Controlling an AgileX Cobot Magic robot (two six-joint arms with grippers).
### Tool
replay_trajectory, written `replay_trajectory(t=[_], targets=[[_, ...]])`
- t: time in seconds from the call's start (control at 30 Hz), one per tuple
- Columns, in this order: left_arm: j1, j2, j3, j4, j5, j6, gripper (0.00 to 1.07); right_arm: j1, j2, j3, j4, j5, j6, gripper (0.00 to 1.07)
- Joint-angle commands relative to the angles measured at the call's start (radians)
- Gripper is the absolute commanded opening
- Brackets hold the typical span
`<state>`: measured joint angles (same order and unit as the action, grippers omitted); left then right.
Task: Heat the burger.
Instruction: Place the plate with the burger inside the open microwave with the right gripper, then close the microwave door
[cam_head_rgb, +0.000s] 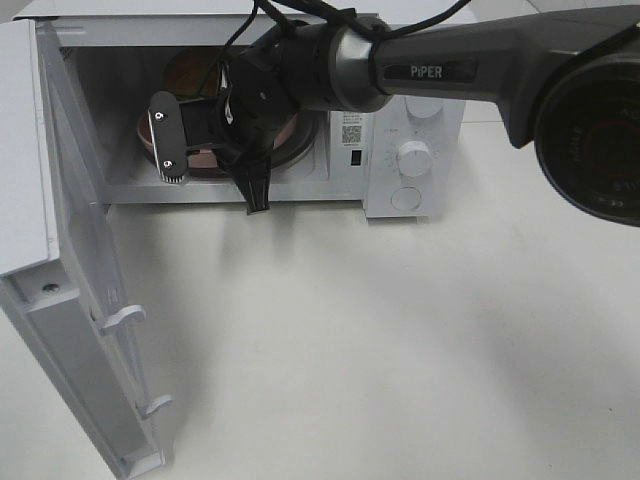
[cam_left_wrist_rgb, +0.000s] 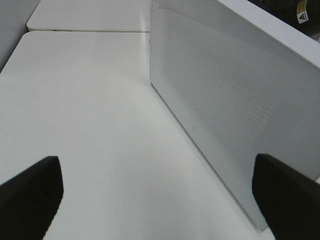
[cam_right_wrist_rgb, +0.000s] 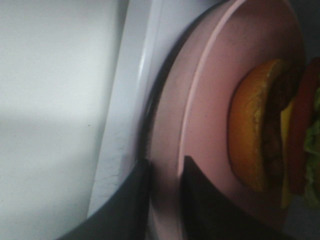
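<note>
The burger (cam_right_wrist_rgb: 265, 125), with golden bun, red tomato, yellow cheese and green lettuce, sits on a round pink plate (cam_right_wrist_rgb: 200, 115) inside the open microwave (cam_head_rgb: 330, 35). In the exterior view only its brown bun top (cam_head_rgb: 188, 70) and the plate's edge (cam_head_rgb: 205, 160) show behind my right arm. My right gripper (cam_right_wrist_rgb: 165, 195) reaches across into the cavity, its two dark fingers shut on the plate's rim. My left gripper (cam_left_wrist_rgb: 160, 200) is open and empty over the white table, beside the microwave door; it is out of the exterior view.
The microwave door (cam_head_rgb: 80, 300) stands open at the left, its outer face in the left wrist view (cam_left_wrist_rgb: 230, 110). The glass turntable (cam_head_rgb: 303, 150) lies under the plate. The control panel with knobs (cam_head_rgb: 415, 155) is at the right. The white table (cam_head_rgb: 380, 340) spreads in front.
</note>
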<state>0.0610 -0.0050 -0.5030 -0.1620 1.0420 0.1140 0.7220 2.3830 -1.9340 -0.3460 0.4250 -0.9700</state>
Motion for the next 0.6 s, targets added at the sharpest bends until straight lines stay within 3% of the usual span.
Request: replay_trajectory(t=[0.03, 0.07, 0.17, 0.6], targets=[[0.001, -0.008, -0.001, -0.005, -0.003, -0.004, 0.98, -0.001, -0.017, -0.012, -0.008, -0.023, 0.002, 0.30], [0.001, -0.008, -0.001, -0.005, -0.003, -0.004, 0.98, 0.000, -0.017, -0.012, -0.008, -0.012, 0.002, 0.37], [0.001, -0.008, -0.001, -0.005, -0.003, -0.004, 0.98, 0.000, -0.017, -0.012, 0.004, 0.019, 0.002, 0.44], [0.001, -0.008, -0.001, -0.005, -0.003, -0.004, 0.98, 0.000, -0.049, 0.006, 0.018, 0.070, 0.002, 0.56]])
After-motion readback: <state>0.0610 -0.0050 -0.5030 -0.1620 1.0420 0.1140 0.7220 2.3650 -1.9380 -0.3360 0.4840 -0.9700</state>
